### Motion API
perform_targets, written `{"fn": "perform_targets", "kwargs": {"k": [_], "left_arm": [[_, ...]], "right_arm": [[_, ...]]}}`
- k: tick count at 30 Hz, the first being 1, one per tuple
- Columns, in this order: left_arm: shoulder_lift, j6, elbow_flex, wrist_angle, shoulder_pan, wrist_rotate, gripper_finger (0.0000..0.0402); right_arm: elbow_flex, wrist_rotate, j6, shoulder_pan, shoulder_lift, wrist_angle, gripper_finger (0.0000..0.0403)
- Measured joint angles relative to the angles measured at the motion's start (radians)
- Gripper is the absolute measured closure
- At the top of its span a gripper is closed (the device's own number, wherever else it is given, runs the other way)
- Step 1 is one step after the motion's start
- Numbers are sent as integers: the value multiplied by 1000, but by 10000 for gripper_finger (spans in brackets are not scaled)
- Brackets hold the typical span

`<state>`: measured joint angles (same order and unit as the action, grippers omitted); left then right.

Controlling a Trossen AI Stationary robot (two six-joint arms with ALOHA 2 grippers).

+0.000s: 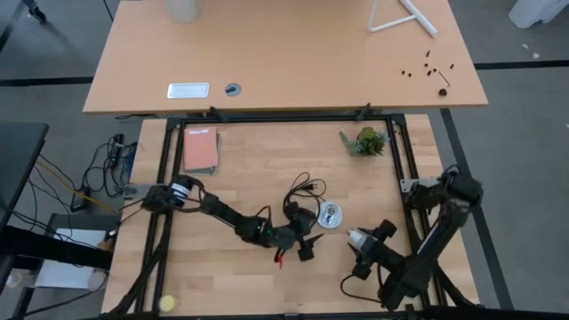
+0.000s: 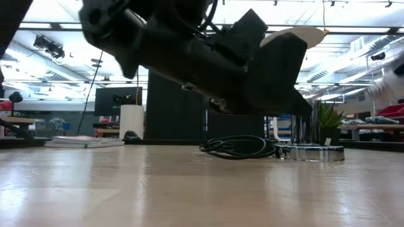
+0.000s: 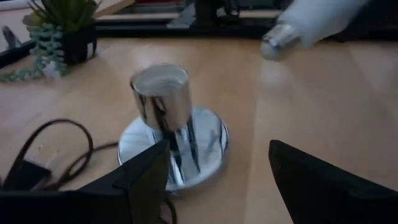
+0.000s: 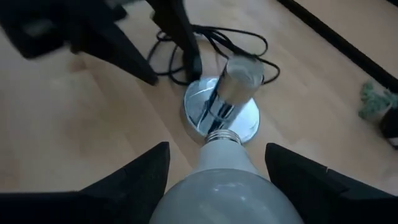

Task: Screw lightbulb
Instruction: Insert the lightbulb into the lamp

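The round silvery socket disc point(image 1: 330, 215) lies flat on the wooden table, its chrome socket tube point(image 3: 161, 99) upright and its black cord point(image 1: 302, 191) coiled beyond it. My right gripper point(image 1: 354, 238) is shut on the white lightbulb point(image 4: 224, 186), just right of and nearer than the socket. The bulb's greyish screw base point(image 4: 222, 137) points at the socket tube point(image 4: 239, 78). My left gripper point(image 1: 308, 244) is open and empty on the socket's near-left side. One of its fingers point(image 3: 149, 177) stands close to the disc's rim; I cannot tell whether it touches. My right gripper pinches the bulb's wide glass part point(image 4: 205, 186) between its two fingers, the bulb lying along the fingers. The fingers slant down from the table's near right toward the socket. The bulb is lifted clear of the table, its screw base point(image 3: 280, 40) foremost and short of the tube.
A small potted plant point(image 1: 364, 140) stands at the far right and a red book point(image 1: 200, 149) at the far left. A yellow ball point(image 1: 166, 304) lies at the near left corner. Black frame rails point(image 1: 400, 151) border the table. Bare wood lies between book and cord.
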<state>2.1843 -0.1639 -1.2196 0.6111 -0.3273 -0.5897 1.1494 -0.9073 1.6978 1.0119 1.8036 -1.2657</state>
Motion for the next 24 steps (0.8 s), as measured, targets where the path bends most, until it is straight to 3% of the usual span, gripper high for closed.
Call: {"fn": "perform_targets", "kwargs": {"k": [3,8,12,24], "left_arm": [[1,17,-1,0,33,18,124],[1,50,-1,7,75,140,124],[2,62,-1,7,89,158,124],[2,82,-1,27,132,192,124]], "right_arm": [[6,38,-119,-45,-90,19,136],[6,170,-387,-161,-223,107,142],[6,267,-639,-257,-301,192,138],[6,613,-1025,-521,-383,239,138]]}}
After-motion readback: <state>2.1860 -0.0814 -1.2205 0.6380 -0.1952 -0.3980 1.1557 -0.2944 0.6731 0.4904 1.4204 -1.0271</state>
